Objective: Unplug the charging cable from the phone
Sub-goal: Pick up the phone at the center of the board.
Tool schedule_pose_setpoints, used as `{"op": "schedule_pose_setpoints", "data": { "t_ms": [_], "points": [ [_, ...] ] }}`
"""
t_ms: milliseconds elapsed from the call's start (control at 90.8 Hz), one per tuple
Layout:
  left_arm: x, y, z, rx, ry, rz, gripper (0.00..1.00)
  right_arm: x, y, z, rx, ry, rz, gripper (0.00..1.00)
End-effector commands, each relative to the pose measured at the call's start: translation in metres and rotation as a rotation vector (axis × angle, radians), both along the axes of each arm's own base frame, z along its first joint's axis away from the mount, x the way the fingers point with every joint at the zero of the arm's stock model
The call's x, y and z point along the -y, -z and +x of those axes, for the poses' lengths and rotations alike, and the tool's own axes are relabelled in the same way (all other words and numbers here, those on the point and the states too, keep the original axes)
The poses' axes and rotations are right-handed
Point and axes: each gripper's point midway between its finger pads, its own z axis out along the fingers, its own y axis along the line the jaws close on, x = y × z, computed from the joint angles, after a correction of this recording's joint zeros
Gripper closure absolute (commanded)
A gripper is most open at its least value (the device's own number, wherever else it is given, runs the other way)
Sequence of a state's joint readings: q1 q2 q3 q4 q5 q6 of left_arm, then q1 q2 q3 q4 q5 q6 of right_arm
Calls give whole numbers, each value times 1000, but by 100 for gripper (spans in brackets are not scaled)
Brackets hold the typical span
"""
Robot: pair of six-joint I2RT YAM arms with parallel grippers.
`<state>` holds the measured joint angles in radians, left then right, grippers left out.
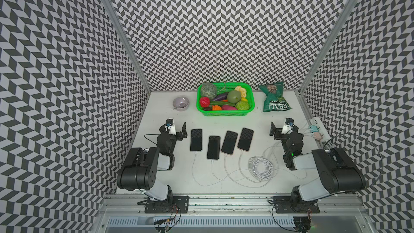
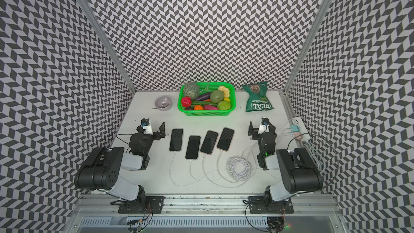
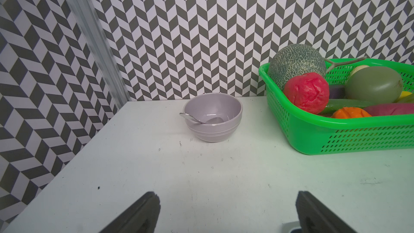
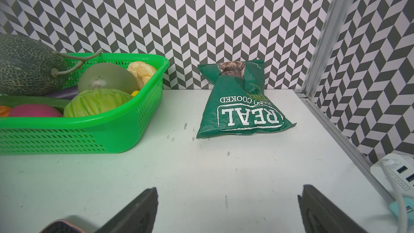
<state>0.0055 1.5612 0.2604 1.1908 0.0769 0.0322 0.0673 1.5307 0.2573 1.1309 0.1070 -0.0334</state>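
Four flat black smartphones (image 1: 213, 147) lie face up in a loose row at the middle of the white desk (image 1: 224, 122). Each has a thin white charging cable (image 1: 193, 169) plugged into its near end. The cables loop over the front of the desk toward a coiled white bundle of cord (image 1: 261, 168) and a white power strip (image 1: 318, 128) at the right edge.

The left claw (image 3: 226, 200) sits just beside the leftmost phone, its jaws spread wide and holding nothing. The right claw (image 4: 228, 192) sits beyond the rightmost phone, near the power strip, also wide open and empty.

Along the back wall stand a lilac ceramic bowl (image 1: 181, 103) with a metal spoon (image 3: 190, 117), a bright green plastic basket (image 1: 202, 108) of toy fruit and vegetables, and a dark green crisp bag (image 1: 274, 99).
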Motion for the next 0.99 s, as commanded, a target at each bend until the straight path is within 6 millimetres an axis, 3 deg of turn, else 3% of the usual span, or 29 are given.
{"op": "schedule_pose_setpoints", "data": {
  "t_ms": [0,132,187,198,220,364,617,815,980],
  "points": [
    [1,-16,1,51,13,1,3,1,-25,5,95,-2,19,0],
    [10,-34,14,0,69,8,3,7,-40,6,114,42,26,0],
    [10,-48,21,-26,71,-4,2,11,-57,18,103,75,61,0],
    [11,-52,21,-23,73,-4,3,15,-42,16,41,99,62,0],
    [13,-57,21,-25,84,-5,3,17,-37,20,-14,119,77,0],
    [18,-85,10,15,115,1,3,15,-47,32,-116,134,163,0],
    [22,-101,-12,-55,189,74,0,-29,-84,7,-99,-92,449,0],
    [41,-85,-35,-210,374,91,0,-83,-113,-19,-65,-430,547,0],
    [58,-60,-44,-365,530,53,0,-121,-116,-27,-95,-484,525,0]
  ]
}}
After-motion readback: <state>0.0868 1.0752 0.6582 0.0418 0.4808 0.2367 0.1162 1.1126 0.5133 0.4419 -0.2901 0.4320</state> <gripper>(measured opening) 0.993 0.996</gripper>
